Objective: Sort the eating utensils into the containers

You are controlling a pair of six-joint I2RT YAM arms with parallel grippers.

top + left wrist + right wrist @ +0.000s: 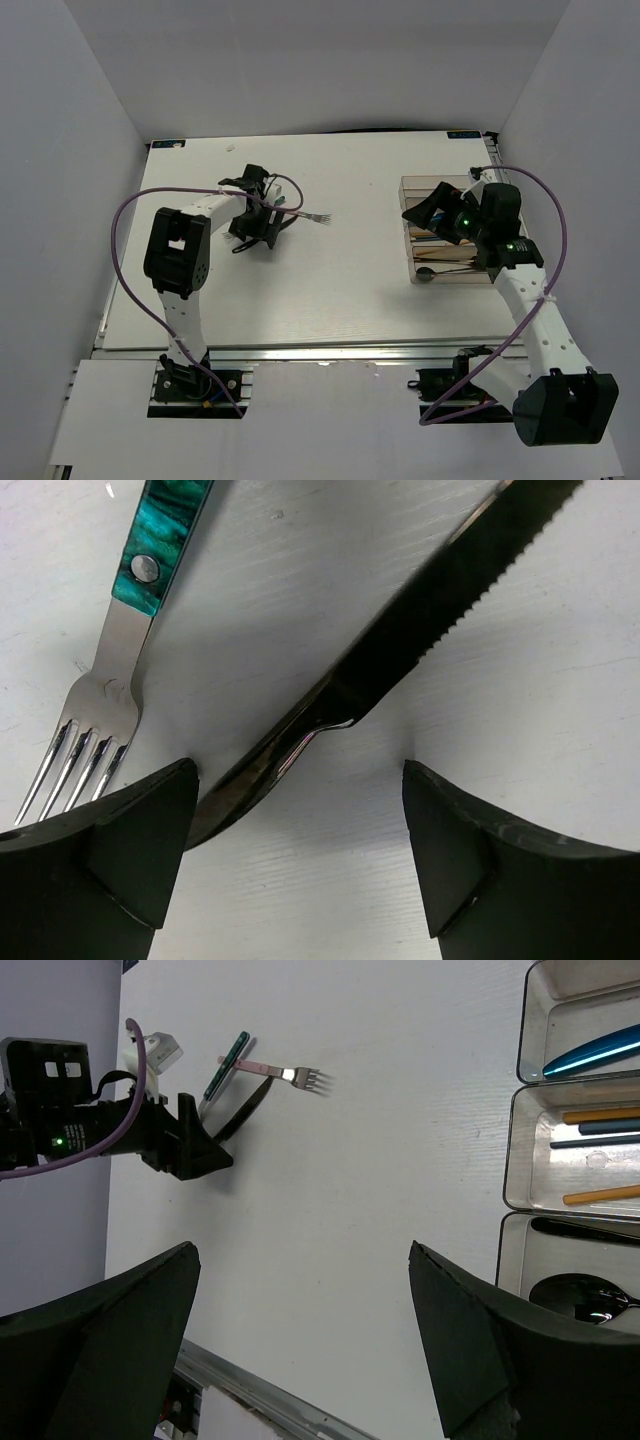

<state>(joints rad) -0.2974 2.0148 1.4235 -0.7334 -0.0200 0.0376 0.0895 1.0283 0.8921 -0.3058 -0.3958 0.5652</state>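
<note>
- Left tool [300, 780]: in its wrist view I see both fingers [110, 855] apart in the lower corners, clamped on nothing, their bodies cut off by the bottom edge.
- A black knife [420, 630] lies on the counter [520, 740], running from upper right to lower left. Its upper end leaves the frame, and its lower end slips behind the lower-left finger, so I cannot tell whether they touch.
- A teal-handled fork [110, 680] sits at upper left. Its handle is cut off at the top and its tine tips are hidden by that same finger.
- The right tool [300, 1260] is also spread wide and empty.
- The tray [520, 1020] is cropped by the right edge of the right wrist view, so only three compartments show. A blue piece [590, 1052] lies in the upper one, chopsticks [600, 1196] and a dark stick I cannot identify in the middle, and a black spoon [585, 1295] in the lower.
- A pink-handled fork [275, 1068] lies at upper left of that view, near the left tool and well apart from the tray.
- From the top camera, the right tool covers much of the tray.
</note>
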